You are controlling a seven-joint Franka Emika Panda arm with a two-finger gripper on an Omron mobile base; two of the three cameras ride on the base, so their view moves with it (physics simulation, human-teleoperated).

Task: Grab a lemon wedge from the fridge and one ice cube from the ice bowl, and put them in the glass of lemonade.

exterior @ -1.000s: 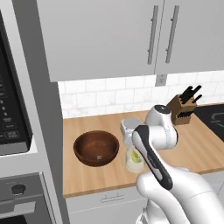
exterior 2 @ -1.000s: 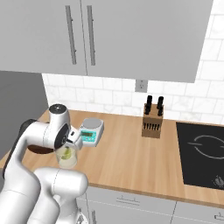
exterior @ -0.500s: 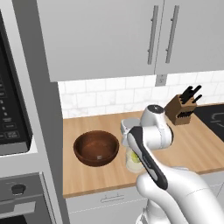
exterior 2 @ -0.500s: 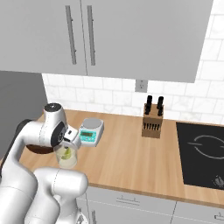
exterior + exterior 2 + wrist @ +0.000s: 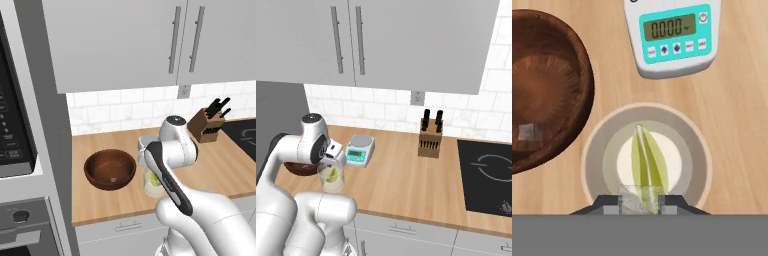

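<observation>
Gripper (image 5: 639,201) pinching ice cube (image 5: 633,200) — wooden counter (image 5: 225,170), tiled wall (image 5: 391,107).

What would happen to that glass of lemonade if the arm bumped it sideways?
The glass of lemonade stands upright on the wooden counter, and looks taller than it is wide, so a high knock might tip it. It holds liquid and a lemon wedge, so it probably sloshes. On the smooth counter, a low nudge would likely slide it.

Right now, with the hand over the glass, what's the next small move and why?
Probably open the hand: its fingertips pinch an ice cube directly above the glass of lemonade, where the lemon wedge already sits, so releasing should drop it in.
</observation>
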